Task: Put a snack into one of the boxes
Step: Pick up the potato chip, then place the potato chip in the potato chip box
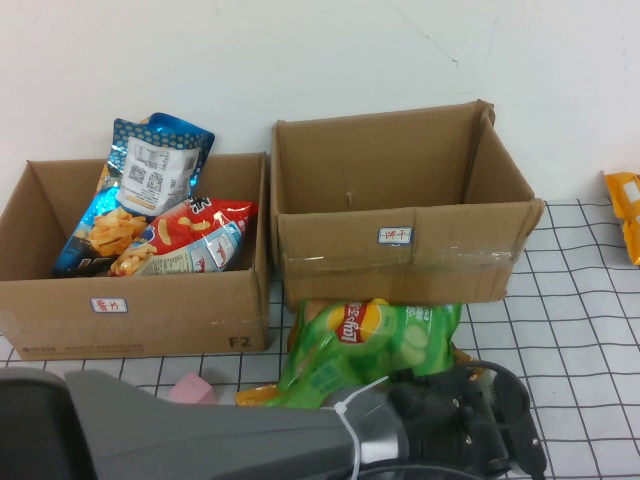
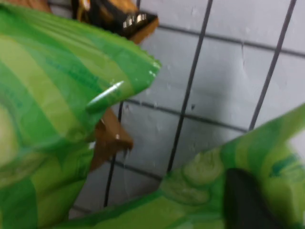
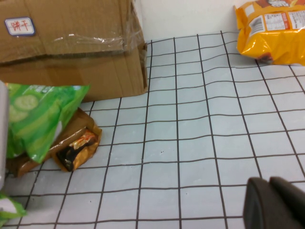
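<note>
A green chips bag (image 1: 370, 340) lies on the gridded table just in front of the right cardboard box (image 1: 400, 250), which is empty. The left cardboard box (image 1: 130, 310) holds several snack bags. My left gripper (image 1: 470, 405) closes on a second green bag, nearer than the first. In the left wrist view the green film (image 2: 200, 181) wraps round one dark finger (image 2: 245, 200), which is pressed into it. My right gripper (image 3: 274, 202) hovers over bare table to the right of the green bags, its fingers together with nothing between them.
A small orange-brown snack pack (image 3: 76, 148) pokes out from under the farther green bag. A yellow bag (image 1: 625, 215) lies at the table's far right edge. A pink object (image 1: 190, 390) sits near the left box's front.
</note>
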